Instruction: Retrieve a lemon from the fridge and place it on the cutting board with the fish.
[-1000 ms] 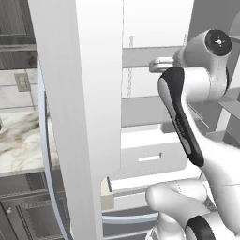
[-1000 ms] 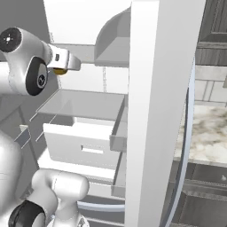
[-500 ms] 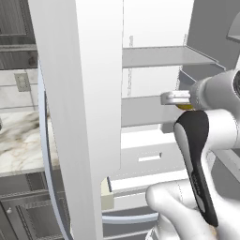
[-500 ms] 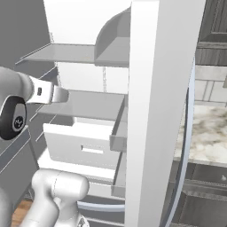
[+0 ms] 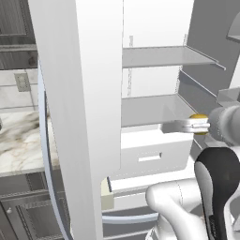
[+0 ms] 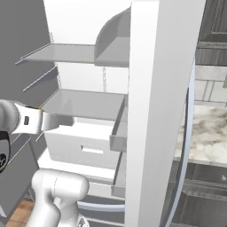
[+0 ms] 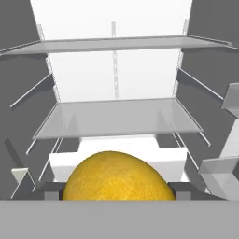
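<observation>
**Lemon clamped in front of the open fridge**

Though partly hidden behind the arm, shows as a yellow cap at the end effector (image 5: 180, 126) in the left base view: the lemon (image 5: 198, 117). Fills the lower middle of the hand view (image 7: 117, 176) as a broad rounded dome, skin dull yellow and finely pebbled, with a dark finger tip (image 7: 51, 190) tight against each flank. Clamped on the fruit, jaws held wide by its girth. Held in open air before the fridge (image 5: 154, 93), level with the lower glass shelf (image 7: 116, 116) and short of its front edge.

Inside: smooth white back wall with slotted vertical rails, grey side walls with thin ledges, two flat translucent shelves with straight pale rims. Upper shelf (image 5: 161, 56) and lower shelf both bare, with open room between them. Below, a boxy white drawer (image 5: 152, 152) with a narrow slot handle, square-cornered.

On either side: thick white door slabs, the left one (image 5: 82, 117) standing edge-on and close beside the arm in the left base view, the right one (image 6: 155, 111) doing likewise in the right base view, each with a thin curved pale-blue handle. Narrow corridor between the two slabs. Beyond the doors, a marbled white-and-brown counter (image 6: 206, 135) over dark grey panelled cabinets (image 6: 199, 204).
</observation>
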